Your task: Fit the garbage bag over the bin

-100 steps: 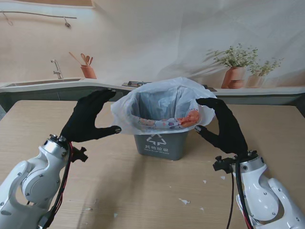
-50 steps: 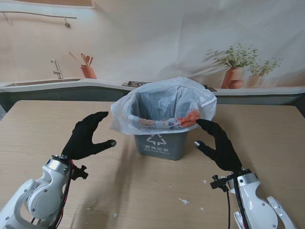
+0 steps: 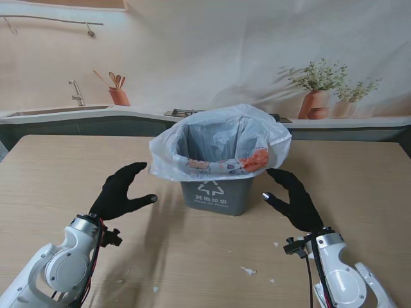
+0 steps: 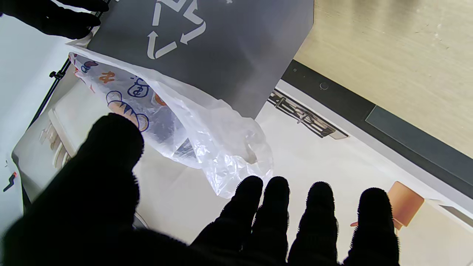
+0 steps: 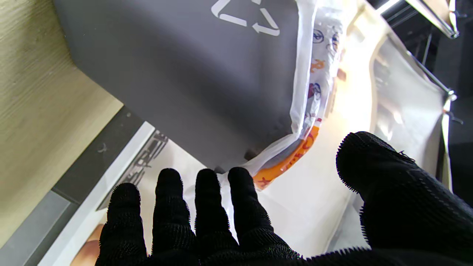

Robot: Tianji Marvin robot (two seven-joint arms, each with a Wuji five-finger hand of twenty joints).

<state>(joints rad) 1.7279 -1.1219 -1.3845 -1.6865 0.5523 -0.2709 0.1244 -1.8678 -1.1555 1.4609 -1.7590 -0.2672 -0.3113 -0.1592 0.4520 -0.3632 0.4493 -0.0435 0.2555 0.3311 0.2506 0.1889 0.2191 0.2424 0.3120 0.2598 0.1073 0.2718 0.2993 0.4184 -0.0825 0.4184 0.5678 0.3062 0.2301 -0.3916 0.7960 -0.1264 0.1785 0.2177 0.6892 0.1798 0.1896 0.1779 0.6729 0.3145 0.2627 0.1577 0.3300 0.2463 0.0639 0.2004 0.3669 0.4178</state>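
A grey bin (image 3: 214,196) with a white recycling mark stands mid-table. A translucent white garbage bag (image 3: 221,138) with printed pictures lines it, its mouth folded out over the rim and hanging partway down the sides. My left hand (image 3: 121,191) hovers open beside the bin's left, fingers spread, holding nothing. On the bin's right, my right hand (image 3: 292,199) is also open and apart from the bag. In the left wrist view the bag's hem (image 4: 192,129) hangs off the bin wall (image 4: 221,55) beyond my fingers (image 4: 277,207). The right wrist view shows the bag's orange-printed edge (image 5: 292,155) against the bin (image 5: 184,85).
Small white scraps (image 3: 248,271) lie on the wooden table (image 3: 58,173) near me, right of centre. Behind the table runs a printed kitchen backdrop with a sink (image 3: 77,96) and potted plants (image 3: 318,90).
Both hands have drawn back from the bag's rim, lowering and coming nearer to me. The bag stays draped over the bin.
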